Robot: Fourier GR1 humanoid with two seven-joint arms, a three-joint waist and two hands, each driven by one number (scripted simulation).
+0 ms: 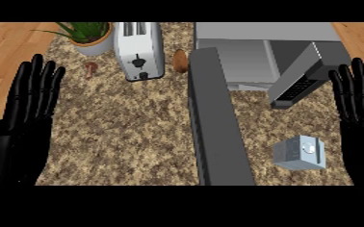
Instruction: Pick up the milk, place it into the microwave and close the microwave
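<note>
The milk (300,152) lies on the worktop (121,125), right of the microwave's (263,53) open door (217,120) and near the right robot hand (350,96). Both robot hands rest with straight fingers, the left robot hand (32,94) at the left edge. A toaster (138,49) stands behind.

Left hand (32,96) glossy black, long segmented fingers; right hand (350,96) same black finish.

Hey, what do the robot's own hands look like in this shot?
Both are glossy black with long, slender, segmented fingers. The left robot hand runs down into a black wrist; the right robot hand is cropped by the frame. No cables, markings or sleeves show.
</note>
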